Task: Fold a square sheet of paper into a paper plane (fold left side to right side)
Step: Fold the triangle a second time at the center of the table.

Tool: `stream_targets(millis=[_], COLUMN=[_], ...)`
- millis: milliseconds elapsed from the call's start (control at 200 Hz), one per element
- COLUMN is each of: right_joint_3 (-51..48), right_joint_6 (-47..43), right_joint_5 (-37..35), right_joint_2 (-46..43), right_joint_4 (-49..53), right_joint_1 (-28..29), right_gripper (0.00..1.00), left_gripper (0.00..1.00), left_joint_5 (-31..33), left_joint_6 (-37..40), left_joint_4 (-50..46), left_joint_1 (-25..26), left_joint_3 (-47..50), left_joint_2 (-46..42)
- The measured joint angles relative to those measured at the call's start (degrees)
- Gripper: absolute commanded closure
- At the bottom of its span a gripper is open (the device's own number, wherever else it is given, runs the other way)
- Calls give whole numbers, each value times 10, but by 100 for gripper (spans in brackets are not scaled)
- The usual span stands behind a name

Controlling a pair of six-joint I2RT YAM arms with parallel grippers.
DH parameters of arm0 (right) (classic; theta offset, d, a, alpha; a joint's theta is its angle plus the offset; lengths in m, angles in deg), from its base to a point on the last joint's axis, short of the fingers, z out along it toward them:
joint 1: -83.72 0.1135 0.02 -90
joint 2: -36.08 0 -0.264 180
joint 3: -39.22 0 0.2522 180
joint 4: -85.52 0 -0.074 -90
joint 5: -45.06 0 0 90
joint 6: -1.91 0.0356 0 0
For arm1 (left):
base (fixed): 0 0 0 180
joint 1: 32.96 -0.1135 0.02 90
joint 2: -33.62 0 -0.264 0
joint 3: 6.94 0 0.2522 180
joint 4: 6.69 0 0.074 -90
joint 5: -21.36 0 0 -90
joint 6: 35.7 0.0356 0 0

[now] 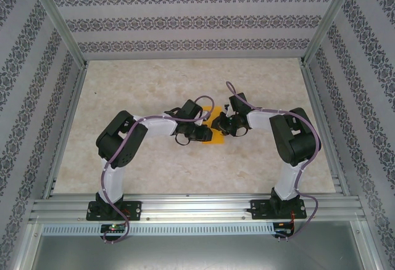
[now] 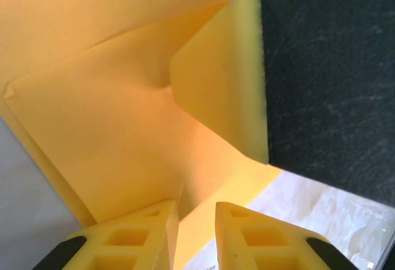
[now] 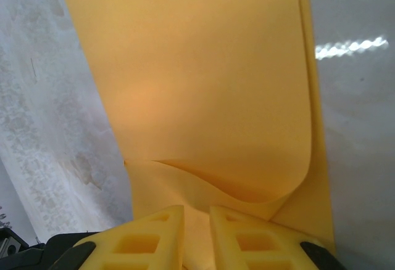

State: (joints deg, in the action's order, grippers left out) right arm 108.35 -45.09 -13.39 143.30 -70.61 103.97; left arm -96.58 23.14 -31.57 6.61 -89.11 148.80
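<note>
The orange sheet of paper (image 1: 216, 138) lies at the table's middle, mostly covered by both wrists, so its outline is hidden. In the left wrist view the paper (image 2: 111, 116) shows folded layers with slanted edges and a raised crease running toward my left gripper (image 2: 196, 208), (image 1: 207, 132). Its jaws stand open by a narrow gap over the paper's edge. A finger of the right gripper (image 2: 222, 79) rests on the sheet just beyond. In the right wrist view a top layer of paper (image 3: 197, 85) curls up ahead of my right gripper (image 3: 197, 211), (image 1: 220, 124), whose jaws are narrowly open.
The pale marbled tabletop (image 1: 154, 85) spreads round the paper on all sides. Metal frame posts (image 1: 68, 42) and patterned walls close in the left, right and back. The arm bases sit on a rail (image 1: 197, 208) at the near edge.
</note>
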Motion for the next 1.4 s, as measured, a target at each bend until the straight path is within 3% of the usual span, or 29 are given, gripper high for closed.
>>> stream_targets(millis=[784,1039,1399], right_joint_3=[0,0,1], right_joint_6=[-8,-8,-8], right_joint_5=[3,3,3], right_joint_2=[0,0,0], right_joint_4=[6,6,7], right_joint_1=[4,4,4], right_gripper=[79,79,79], left_gripper=[77,76,77], left_joint_5=[17,16,-18], left_joint_6=[24,23,10], left_joint_4=[-18,-78,-51], left_joint_1=[3,-6,-12], left_joint_3=[95,77,9], left_joint_2=[-80,-103,-70])
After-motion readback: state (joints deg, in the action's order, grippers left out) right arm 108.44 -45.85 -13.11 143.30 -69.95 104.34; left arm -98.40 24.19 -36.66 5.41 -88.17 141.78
